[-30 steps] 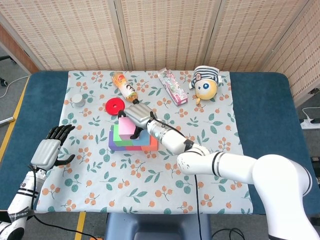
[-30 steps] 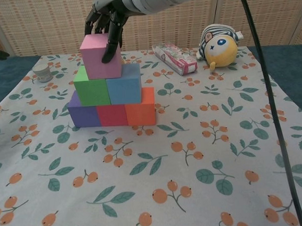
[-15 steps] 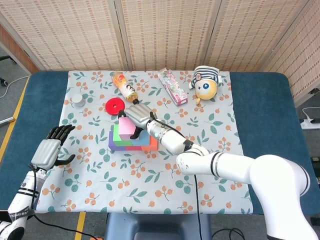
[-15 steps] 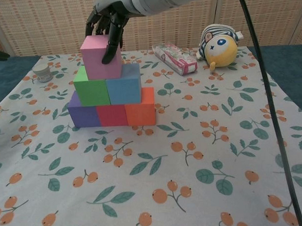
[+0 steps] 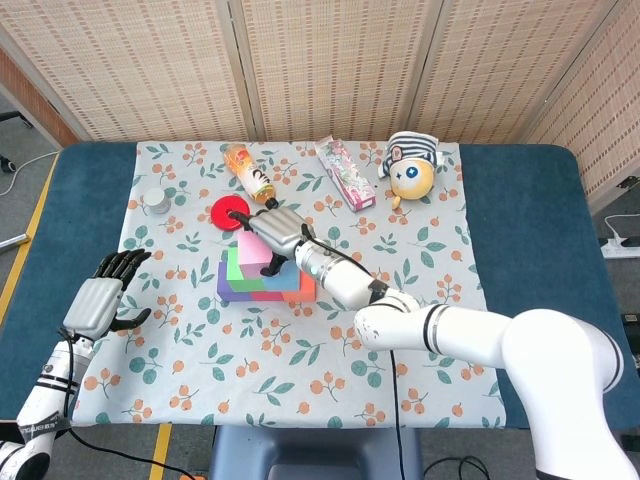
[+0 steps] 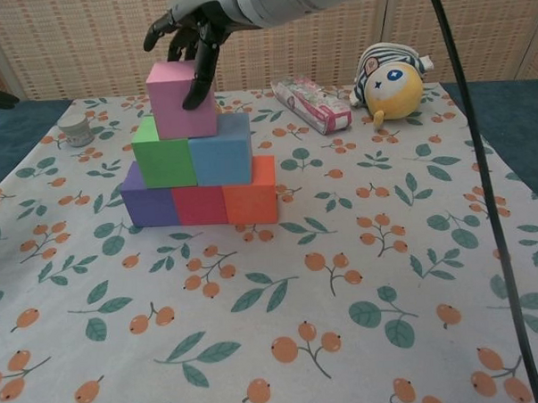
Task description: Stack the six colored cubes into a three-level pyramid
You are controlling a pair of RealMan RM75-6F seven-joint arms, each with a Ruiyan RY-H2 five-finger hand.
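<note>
1. Pink cube (image 6: 181, 100) sits on top of the pyramid, resting across the seam between the green cube (image 6: 162, 153) and the blue cube (image 6: 220, 149). Those two stand on the bottom row: purple cube (image 6: 147, 201), red cube (image 6: 198, 204) and orange cube (image 6: 252, 194).
2. My right hand (image 6: 190, 35) hangs over the pink cube from behind. One fingertip (image 6: 193, 101) lies against its front right face, and the other fingers arch over its top edge. I cannot tell whether I pinch it or merely touch it.
3. My left hand (image 5: 99, 298) hovers near the left edge of the floral cloth (image 5: 420, 330), well apart from the stack, fingers spread and holding nothing.
4. I judge these cubes to be light, foam-like blocks: matte faces, slightly soft edges. They should give a little under pressure and not slip easily, but a light block shifts at the slightest nudge.
5. Best hold, as I see it, is on two opposite side faces of the pink cube, near mid-height, with gentle pressure only.
6. Risk in letting go: a fingertip dragging on the face could tip the pink cube or push the middle row askew, so I would lift my fingers straight away from it.
</note>
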